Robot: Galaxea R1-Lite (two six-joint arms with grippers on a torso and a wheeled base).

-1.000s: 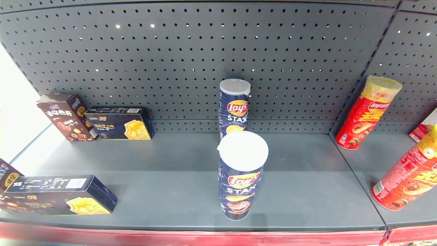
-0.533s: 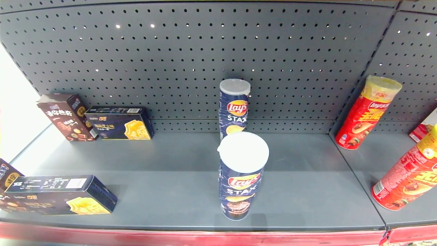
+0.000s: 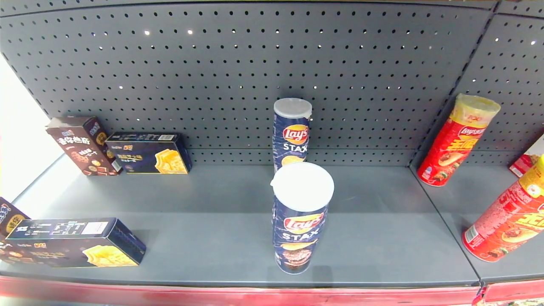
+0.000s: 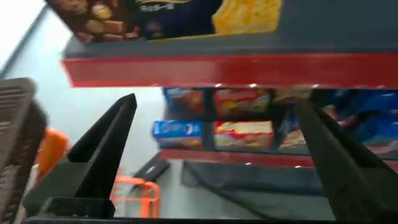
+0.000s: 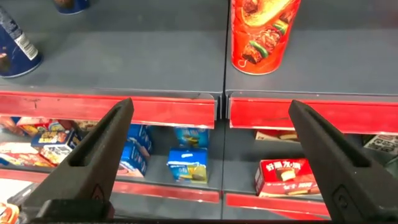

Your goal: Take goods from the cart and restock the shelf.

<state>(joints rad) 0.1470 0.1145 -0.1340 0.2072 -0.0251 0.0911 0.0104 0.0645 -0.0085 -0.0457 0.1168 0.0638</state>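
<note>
On the grey shelf point(image 3: 382, 229) two dark blue chip cans stand upright in a line, one near the front edge point(image 3: 300, 221) and one against the pegboard point(image 3: 291, 134). My left gripper point(image 4: 217, 112) is open below the shelf's red front edge point(image 4: 230, 70), with nothing between its fingers. My right gripper point(image 5: 211, 118) is also open and holds nothing, in front of the red edge point(image 5: 168, 109), under a red chip can point(image 5: 264, 34). The base of a blue can point(image 5: 15, 46) stands at that view's corner.
Dark snack boxes lie at the shelf's left, at the back point(image 3: 146, 153) and front point(image 3: 76, 242). Red chip cans point(image 3: 459, 140) point(image 3: 508, 221) stand in the right bay. Lower shelves hold blue point(image 5: 189, 165) and red boxes point(image 5: 286, 174). An orange frame point(image 4: 134, 193) stands on the floor.
</note>
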